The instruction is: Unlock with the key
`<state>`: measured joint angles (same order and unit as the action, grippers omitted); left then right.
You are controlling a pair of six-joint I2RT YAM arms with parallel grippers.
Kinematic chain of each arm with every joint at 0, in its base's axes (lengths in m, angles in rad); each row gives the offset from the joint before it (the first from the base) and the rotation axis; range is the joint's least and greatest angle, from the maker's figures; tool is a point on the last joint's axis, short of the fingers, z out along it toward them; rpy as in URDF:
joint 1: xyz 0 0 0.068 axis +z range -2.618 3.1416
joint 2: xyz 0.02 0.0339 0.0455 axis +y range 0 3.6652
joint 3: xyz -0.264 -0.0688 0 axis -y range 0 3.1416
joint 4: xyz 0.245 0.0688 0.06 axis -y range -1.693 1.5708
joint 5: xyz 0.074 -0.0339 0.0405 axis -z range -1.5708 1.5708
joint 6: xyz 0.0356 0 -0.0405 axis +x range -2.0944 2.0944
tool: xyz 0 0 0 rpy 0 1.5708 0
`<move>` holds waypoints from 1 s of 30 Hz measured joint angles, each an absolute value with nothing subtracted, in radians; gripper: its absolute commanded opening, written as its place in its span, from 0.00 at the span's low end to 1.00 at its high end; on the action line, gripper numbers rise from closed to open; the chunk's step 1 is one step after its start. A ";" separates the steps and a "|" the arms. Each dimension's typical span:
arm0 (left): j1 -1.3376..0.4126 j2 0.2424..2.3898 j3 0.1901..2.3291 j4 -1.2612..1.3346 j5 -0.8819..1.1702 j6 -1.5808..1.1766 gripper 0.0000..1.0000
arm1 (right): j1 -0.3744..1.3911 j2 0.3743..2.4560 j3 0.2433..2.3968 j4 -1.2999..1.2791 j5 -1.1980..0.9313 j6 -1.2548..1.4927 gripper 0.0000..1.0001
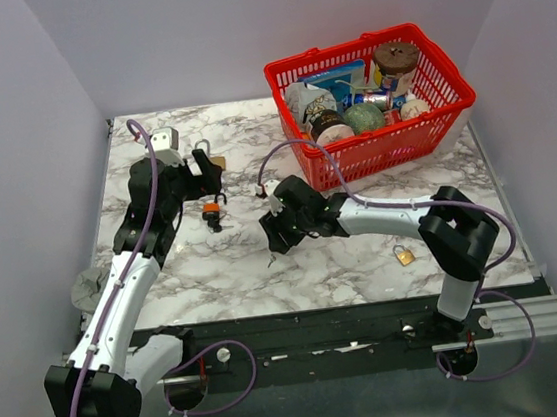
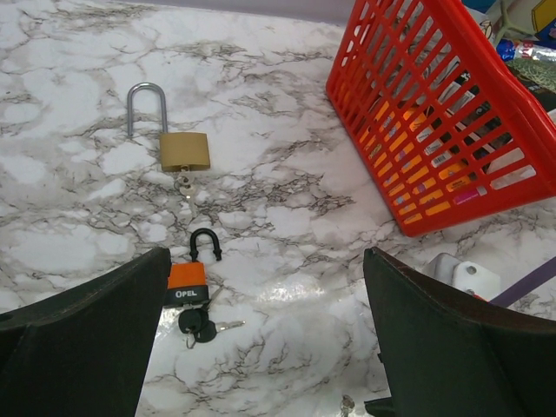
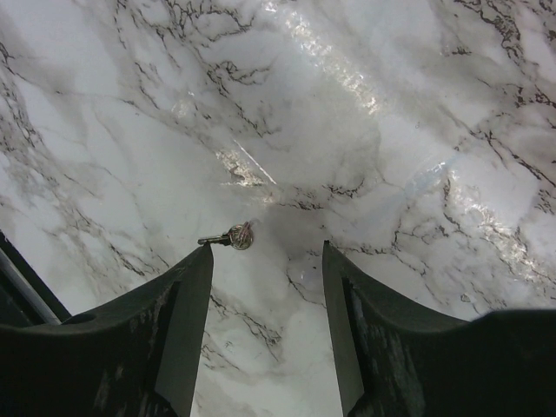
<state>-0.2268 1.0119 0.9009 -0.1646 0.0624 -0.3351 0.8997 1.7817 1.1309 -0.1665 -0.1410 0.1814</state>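
a white marble-patterned desk [image 1: 347, 276] with grey veining, glossy under the lights, sits boxed in by plain pale walls [image 1: 238, 32]. at left, the left hand [image 2: 267, 261] hangs spread wide above the desk, its dark matte fingers [image 2: 82, 347] holding nothing. beyond it lies a flat brass padlock [image 2: 184, 150] with a tall silver u-shaped shackle and small metal keys [image 2: 183, 184] at its base. nearer the hand, just beside one finger, rests a small orange padlock [image 2: 187, 280] with a black band lettered "opel", a black hooped shackle and black-headed keys [image 2: 197, 326] at its bottom.

toward the middle, the right hand [image 3: 266, 252] is low over the desk, its fingers parted with nothing between them. a small silver key [image 3: 233, 235] lies flat on the marble just past the tip of one finger, apart from every lock. further right, a little brass padlock [image 1: 403, 255] lies alone near the right arm's elbow. at the far right corner stands a red plastic basket [image 1: 444, 69] with slatted lattice walls, packed with assorted goods.
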 measured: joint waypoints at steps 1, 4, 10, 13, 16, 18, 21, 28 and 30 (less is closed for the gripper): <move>-0.227 1.012 0.900 -0.165 0.064 -0.338 0.99 | 0.903 1.786 1.131 -0.166 -0.139 0.183 0.59; -0.227 1.012 0.899 -0.165 0.065 -0.344 0.99 | 0.913 1.796 1.131 -0.165 -0.135 0.184 0.56; -0.227 1.023 0.899 -0.165 0.065 -0.350 0.99 | 0.936 1.842 1.148 -0.157 -0.133 0.191 0.50; -0.227 1.028 0.899 -0.165 0.066 -0.353 0.99 | 0.944 1.864 1.157 -0.157 -0.133 0.199 0.48; -0.227 1.029 0.899 -0.165 0.066 -0.353 0.99 | 0.946 1.870 1.160 -0.157 -0.128 0.214 0.46; -0.227 1.029 0.899 -0.165 0.066 -0.353 0.99 | 0.946 1.871 1.163 -0.157 -0.120 0.221 0.45; -0.227 1.029 0.899 -0.165 0.067 -0.353 0.99 | 0.946 1.874 1.169 -0.157 -0.114 0.229 0.43; -0.227 1.029 0.899 -0.165 0.070 -0.357 0.99 | 0.948 1.889 1.176 -0.159 -0.098 0.238 0.41; -0.227 1.029 0.899 -0.165 0.071 -0.357 0.99 | 0.948 1.893 1.176 -0.159 -0.094 0.240 0.39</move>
<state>-0.2268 1.0286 0.8986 -0.1646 0.0711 -0.3573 0.9482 1.8935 1.1755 -0.1593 -0.0937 0.2401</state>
